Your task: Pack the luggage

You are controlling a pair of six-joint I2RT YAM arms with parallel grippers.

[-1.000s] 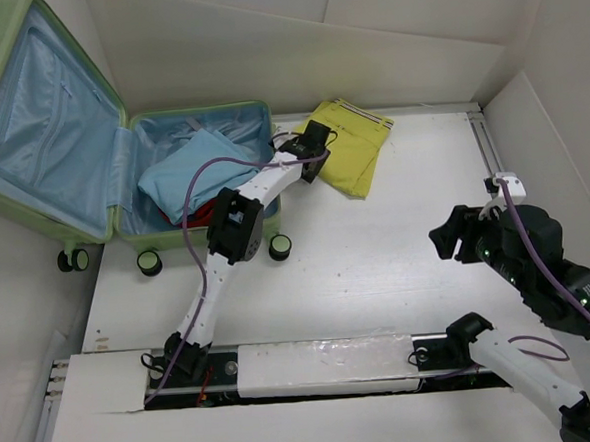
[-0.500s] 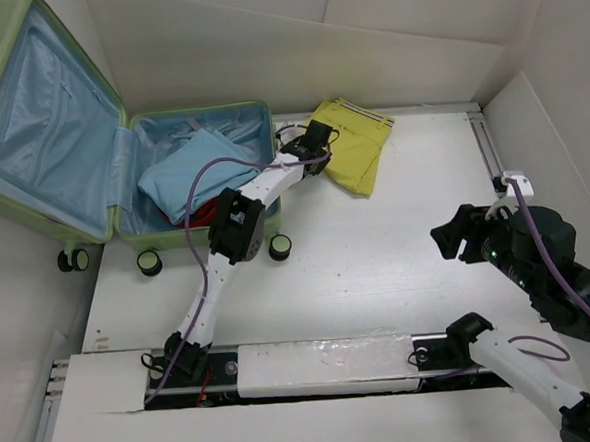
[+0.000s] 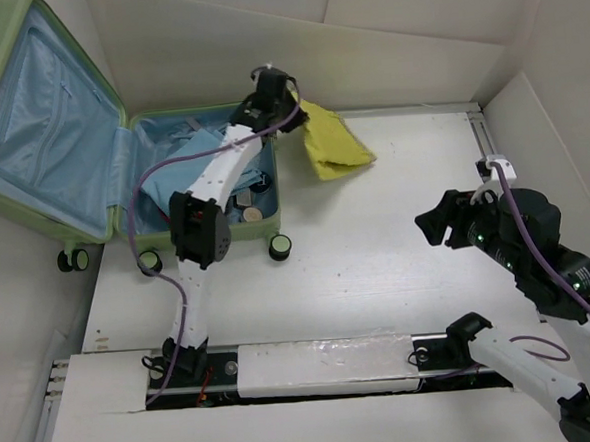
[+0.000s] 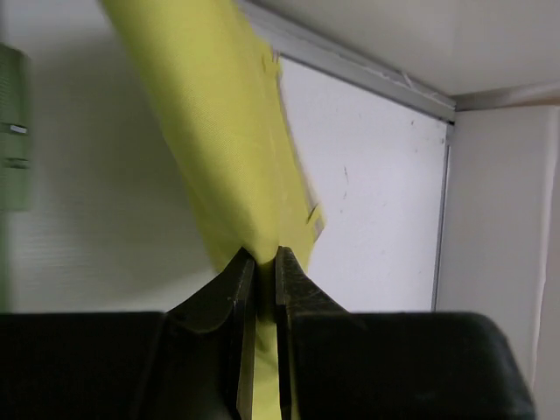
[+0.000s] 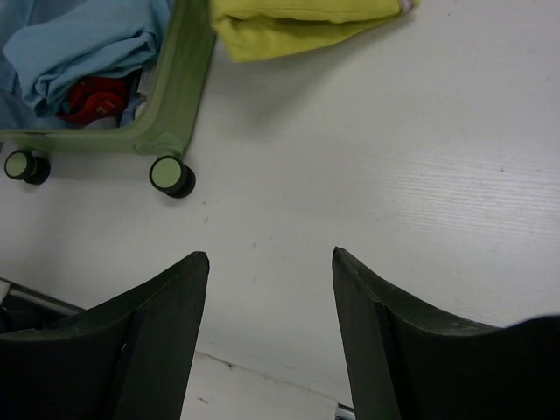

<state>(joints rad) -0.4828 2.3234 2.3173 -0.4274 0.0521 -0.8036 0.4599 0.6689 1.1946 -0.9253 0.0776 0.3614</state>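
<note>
luggage (image 3: pixel 49 126) lies open at the far left of the table (image 3: pixel 379 276), lid propped up toward the left wall, blue lining showing. its base half is nearer the middle with a caster wheel (image 3: pixel 280 246) at the near right corner. a folded blue garment (image 3: pixel 163 184) sits inside the base, with a red item (image 5: pixel 94 98) tucked at its near edge. left gripper (image 3: pixel 290 106) is raised over the far right corner of the base. the wrist view shows its jaws pinched tight on a fold of a yellow garment (image 4: pixel 223 122). from above, the yellow garment (image 3: pixel 332 144) trails down and to the right from the claw, its lower end on or just over the table beside the case, outside it; cannot tell whether it touches. right gripper (image 3: pixel 431 225) hovers over bare table at the right, well apart from case and cloth. its jaws are spread wide with nothing between them (image 5: pixel 269 289). in its wrist view the case's near corner, two wheels and the edge of the yellow cloth lie beyond the fingers.
</note>
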